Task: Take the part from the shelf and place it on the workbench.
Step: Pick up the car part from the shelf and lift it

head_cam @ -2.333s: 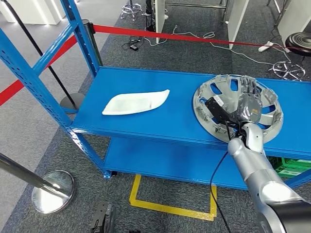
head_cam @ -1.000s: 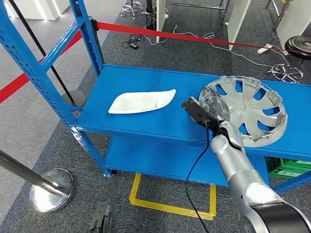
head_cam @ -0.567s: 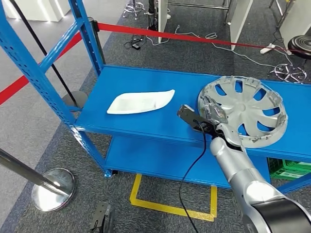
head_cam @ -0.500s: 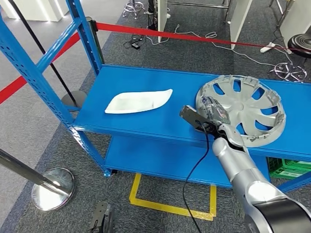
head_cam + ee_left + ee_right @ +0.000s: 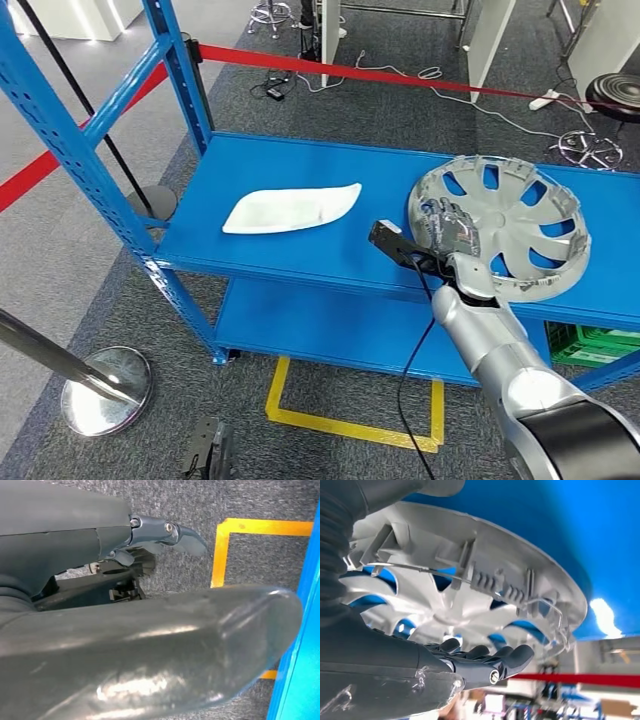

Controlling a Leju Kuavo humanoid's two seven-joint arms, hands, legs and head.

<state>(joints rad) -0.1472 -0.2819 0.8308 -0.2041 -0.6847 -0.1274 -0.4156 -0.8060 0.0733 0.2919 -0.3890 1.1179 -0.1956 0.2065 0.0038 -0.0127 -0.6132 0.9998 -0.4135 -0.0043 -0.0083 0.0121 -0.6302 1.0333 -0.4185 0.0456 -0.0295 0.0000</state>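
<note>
We are at the grasp step: our right hand point(image 5: 451, 232) lies on the wheel cover point(image 5: 521, 215) resting on the blue shelf point(image 5: 302, 255), fingers point(image 5: 497, 657) extended, gripping nothing. Next, close on its rim.

Grey carpet point(image 5: 90, 270), red barrier tape point(image 5: 392, 76), yellow floor marking point(image 5: 355, 428)

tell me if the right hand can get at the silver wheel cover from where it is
Probably yes. The right hand is already at the near-left rim of the wheel cover on the blue shelf, its fingers stretched over the spokes, and nothing lies between them.
</note>
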